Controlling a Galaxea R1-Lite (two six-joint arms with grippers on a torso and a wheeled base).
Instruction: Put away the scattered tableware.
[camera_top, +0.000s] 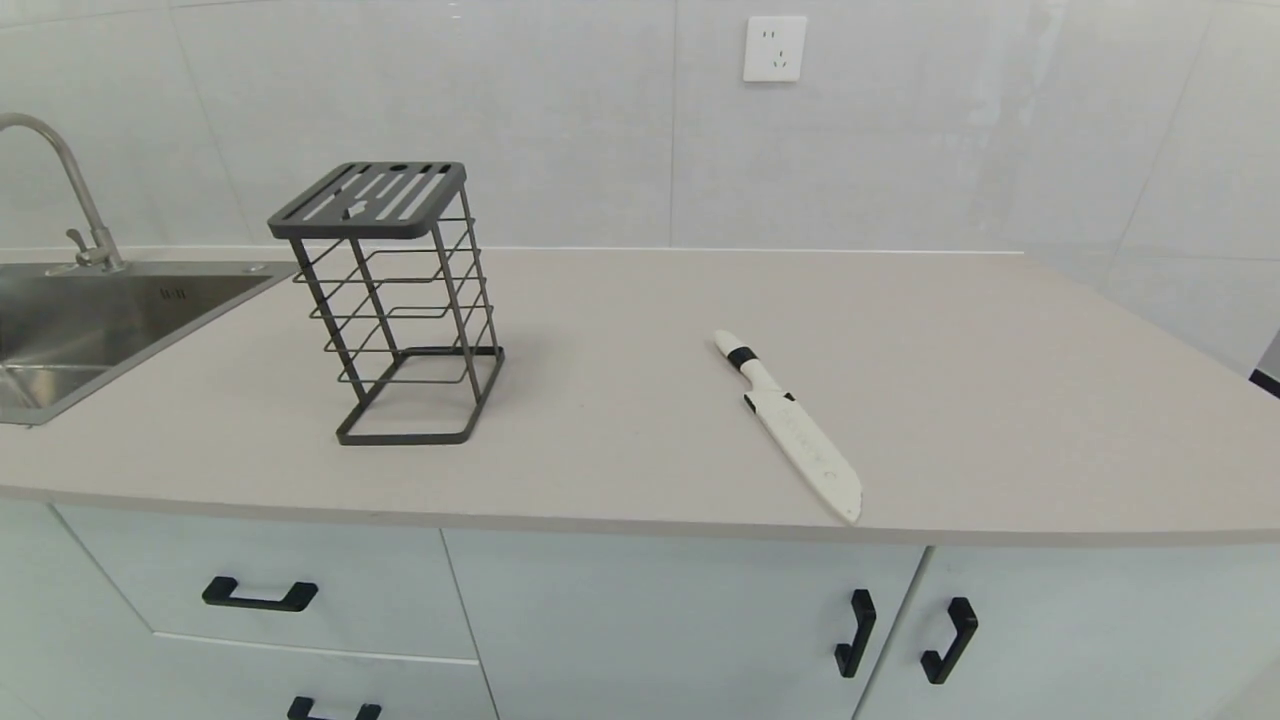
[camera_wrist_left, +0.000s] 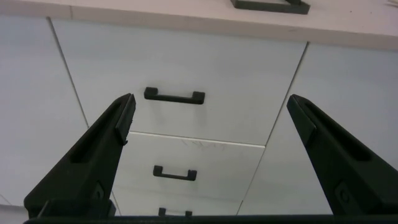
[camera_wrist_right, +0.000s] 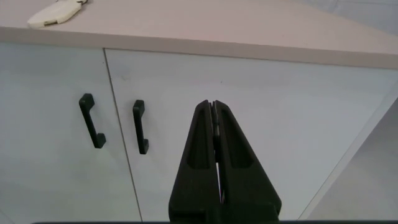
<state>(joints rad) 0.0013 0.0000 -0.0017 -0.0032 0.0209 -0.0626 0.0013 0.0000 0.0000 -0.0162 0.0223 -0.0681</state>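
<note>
Pale countertop (camera_top: 620, 400) under a tiled wall with a socket (camera_top: 774, 48); sink (camera_top: 70, 330) at the left end. Left of centre, a dark wire knife rack (camera_top: 395, 300), upright. Near the front edge, right of centre, a white knife (camera_top: 790, 425) lying flat. Left gripper (camera_wrist_left: 211, 106) spread wide, holding nothing, facing drawer fronts (camera_wrist_left: 186, 68). Right gripper (camera_wrist_right: 214, 112) pressed fully together, holding nothing, before cabinet doors (camera_wrist_right: 280, 112).

we see the left gripper (camera_wrist_left: 210, 102) all black, its fingers (camera_wrist_left: 93, 162) long and flat like wedges, a small round hole (camera_wrist_left: 341, 194) low on one, the right gripper (camera_wrist_right: 213, 107) black too, smooth and matte, thin at the tips, wide at the bottom
</note>
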